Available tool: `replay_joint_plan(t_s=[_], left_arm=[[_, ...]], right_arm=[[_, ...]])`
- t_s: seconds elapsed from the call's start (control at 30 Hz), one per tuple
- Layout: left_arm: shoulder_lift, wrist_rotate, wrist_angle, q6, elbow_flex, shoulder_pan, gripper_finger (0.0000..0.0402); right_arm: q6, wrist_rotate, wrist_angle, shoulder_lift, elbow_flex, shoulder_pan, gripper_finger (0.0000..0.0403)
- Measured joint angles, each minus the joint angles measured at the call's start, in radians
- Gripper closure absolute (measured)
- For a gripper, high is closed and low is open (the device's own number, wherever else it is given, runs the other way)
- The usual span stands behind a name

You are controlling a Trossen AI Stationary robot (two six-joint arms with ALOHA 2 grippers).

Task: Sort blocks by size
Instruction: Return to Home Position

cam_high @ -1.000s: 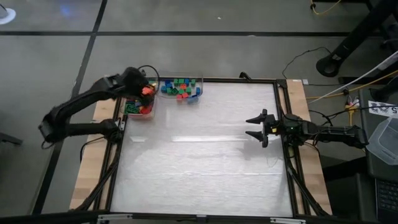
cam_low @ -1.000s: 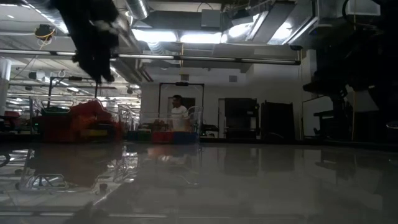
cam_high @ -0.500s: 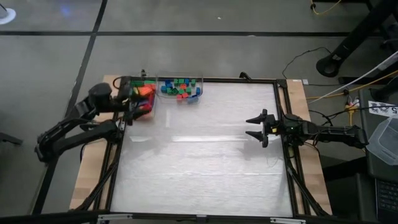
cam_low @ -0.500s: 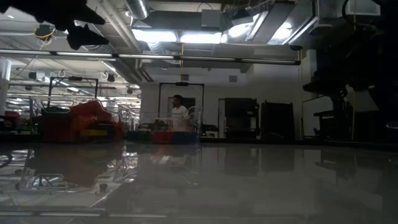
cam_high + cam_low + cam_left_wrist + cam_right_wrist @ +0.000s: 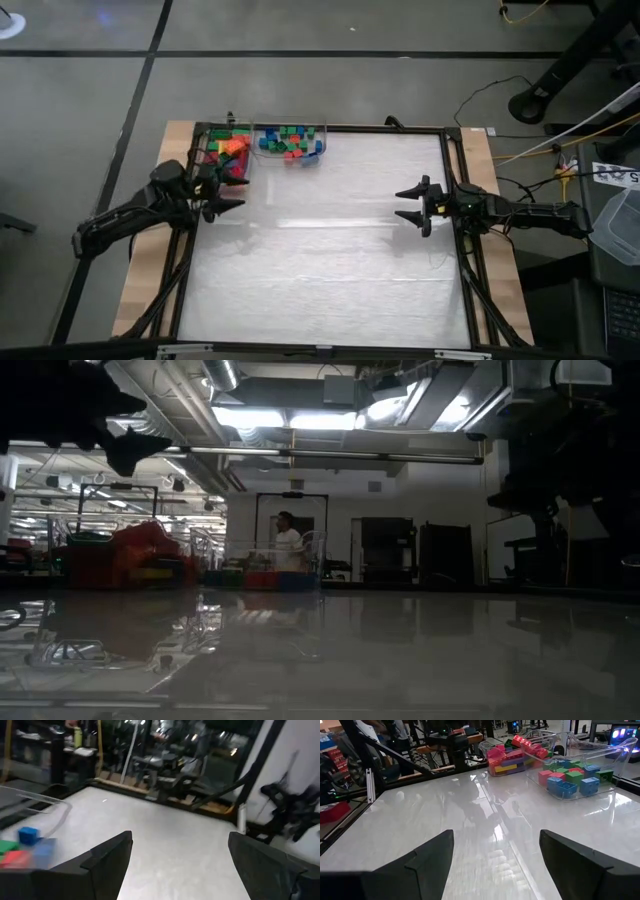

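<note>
The blocks lie in two clear bins at the table's far left. The left bin (image 5: 226, 152) holds longer red, orange, green and yellow blocks (image 5: 506, 759). The right bin (image 5: 291, 143) holds short blue, green and red blocks (image 5: 572, 776). My left gripper (image 5: 235, 192) stands open and level at the table's left edge, just on the near side of the left bin, with nothing between its fingers (image 5: 107, 855). My right gripper (image 5: 402, 204) waits open at the table's right side, pointing toward the left, and is also empty (image 5: 495, 865).
The white tabletop (image 5: 320, 250) stretches between the two grippers inside a black frame (image 5: 455, 170). In the left wrist view a blue block (image 5: 28, 834) shows through the clear bin wall. A person (image 5: 288, 545) stands far off in the room behind the table.
My left gripper has drawn back from above the left bin toward the table's near and left edges, risen a little, and tipped from pointing down to level. It has stayed open and empty. The blocks have not moved.
</note>
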Motion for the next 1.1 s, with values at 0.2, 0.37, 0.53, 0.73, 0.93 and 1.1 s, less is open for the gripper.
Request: replay_joint_plan(t_s=[0.2,0.37,0.53,0.73,0.93,1.1], left_arm=[[-0.052,0.000,0.240,-0.073,-0.152,-0.091,0.0084],[-0.052,-0.004,0.272,-0.047,-0.173,-0.156,0.0084],[-0.052,-0.005,0.264,0.091,-0.173,-0.211,0.0084],[-0.051,-0.007,0.232,0.173,-0.173,-0.256,0.0084],[-0.046,-0.006,0.231,0.165,-0.173,-0.266,0.0084],[-0.046,-0.007,0.230,0.178,-0.173,-0.266,0.0084]], right_arm=[[0.000,0.000,0.000,0.000,0.000,0.000,0.0109],[0.000,0.000,0.000,0.000,0.000,0.000,0.0109],[0.000,0.000,0.001,0.000,0.000,0.000,0.0109],[0.000,0.000,0.001,0.000,0.000,0.000,0.0109],[0.000,0.000,0.001,0.000,0.000,0.000,0.0109],[0.000,0.000,0.002,0.000,0.000,0.000,0.0109]])
